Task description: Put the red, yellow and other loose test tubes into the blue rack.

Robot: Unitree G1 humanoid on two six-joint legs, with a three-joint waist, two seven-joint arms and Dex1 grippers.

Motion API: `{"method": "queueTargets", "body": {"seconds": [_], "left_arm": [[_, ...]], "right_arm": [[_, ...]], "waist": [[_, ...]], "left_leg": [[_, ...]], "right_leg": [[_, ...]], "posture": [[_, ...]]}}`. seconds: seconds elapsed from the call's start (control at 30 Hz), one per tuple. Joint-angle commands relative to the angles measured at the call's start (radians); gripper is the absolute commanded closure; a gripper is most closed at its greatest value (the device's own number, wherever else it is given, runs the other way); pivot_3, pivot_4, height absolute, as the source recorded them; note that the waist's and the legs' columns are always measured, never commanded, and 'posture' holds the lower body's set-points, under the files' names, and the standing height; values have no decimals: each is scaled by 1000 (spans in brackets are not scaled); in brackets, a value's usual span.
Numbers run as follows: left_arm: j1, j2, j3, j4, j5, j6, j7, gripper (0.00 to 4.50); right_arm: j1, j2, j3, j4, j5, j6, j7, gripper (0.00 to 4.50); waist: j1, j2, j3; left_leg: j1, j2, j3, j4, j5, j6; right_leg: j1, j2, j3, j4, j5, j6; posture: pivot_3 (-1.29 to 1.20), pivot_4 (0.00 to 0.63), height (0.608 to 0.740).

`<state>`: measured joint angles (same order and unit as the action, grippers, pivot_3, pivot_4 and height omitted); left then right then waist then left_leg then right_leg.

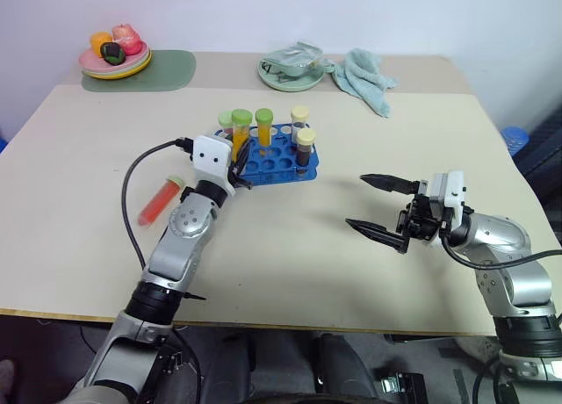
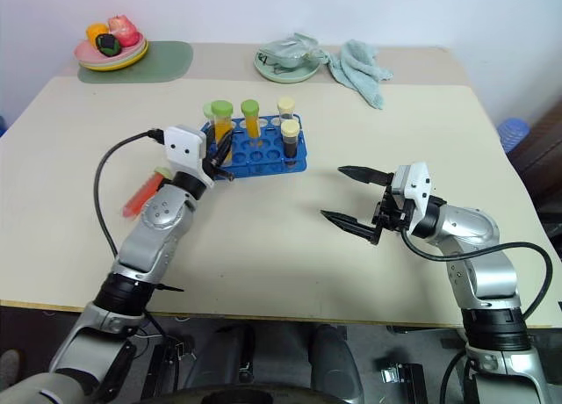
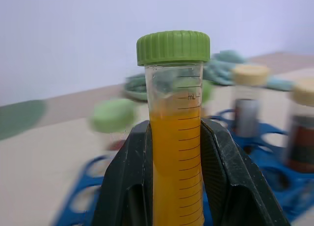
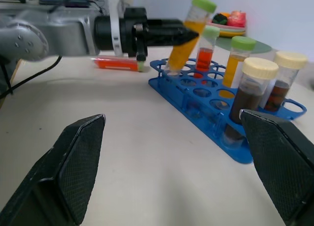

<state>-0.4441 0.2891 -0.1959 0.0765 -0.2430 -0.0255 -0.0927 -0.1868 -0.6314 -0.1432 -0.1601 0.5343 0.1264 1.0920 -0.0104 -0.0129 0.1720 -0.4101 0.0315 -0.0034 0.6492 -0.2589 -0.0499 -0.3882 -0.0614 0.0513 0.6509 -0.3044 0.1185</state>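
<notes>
While a red tube point(image 1: 160, 201) lies loose on the table point(image 1: 290, 255) left of the blue rack point(image 1: 281, 162), the left gripper point(image 3: 176, 186) pinches a green-capped yellow tube point(image 3: 175, 137) — tilted over the rack's left end. Four capped tubes stand in the rack, and the right gripper point(image 1: 379, 209) hangs right of it — fingers spread wide, empty.

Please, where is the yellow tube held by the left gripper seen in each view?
Left eye: yellow tube at the blue rack's left end.
Right eye, same spot.
Left wrist, centre, between the fingers.
Right wrist, tilted over the rack.
Shared landmark: the rack.

The orange-filled tube point(image 3: 176, 137) bears graduation lines marked "mL"; any numerals look illegible.
</notes>
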Motion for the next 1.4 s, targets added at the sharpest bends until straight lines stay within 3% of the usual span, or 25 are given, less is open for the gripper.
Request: {"method": "queueTargets", "body": {"seconds": [0.03, 0.37, 0.77, 1.4], "left_arm": [[-37, -35, 35, 36, 14, -111, -84, 3759], [-152, -152, 95, 327, 113, -364, -105, 3759], [-199, -257, 116, 528, 148, -459, -140, 3759], [-126, -252, 138, 474, 157, -395, -192, 3759]], "right_arm": [[9, -10, -37, -57, 21, 4, -25, 0], [20, -1, -39, -83, 23, 7, -60, 0], [2, -1, -40, -74, 24, 4, -62, 0], [-15, -1, -36, -63, 26, 0, -60, 0]], "waist": [[0, 0, 0], [1, 0, 0], [1, 0, 0], [0, 0, -1]], "left_leg": [[0, 0, 0, 0, 0, 0], [0, 0, 0, 0, 0, 0], [0, 0, 0, 1, 0, 1], [1, 0, -1, 1, 0, 1]], "right_leg": [[0, 0, 0, 0, 0, 0], [0, 0, 0, 1, 0, 0], [0, 0, 0, 1, 0, 0], [1, 0, 0, 1, 0, 0]], "posture": [[0, 150, 740], [0, 150, 740], [0, 150, 740], [0, 150, 740]]}}
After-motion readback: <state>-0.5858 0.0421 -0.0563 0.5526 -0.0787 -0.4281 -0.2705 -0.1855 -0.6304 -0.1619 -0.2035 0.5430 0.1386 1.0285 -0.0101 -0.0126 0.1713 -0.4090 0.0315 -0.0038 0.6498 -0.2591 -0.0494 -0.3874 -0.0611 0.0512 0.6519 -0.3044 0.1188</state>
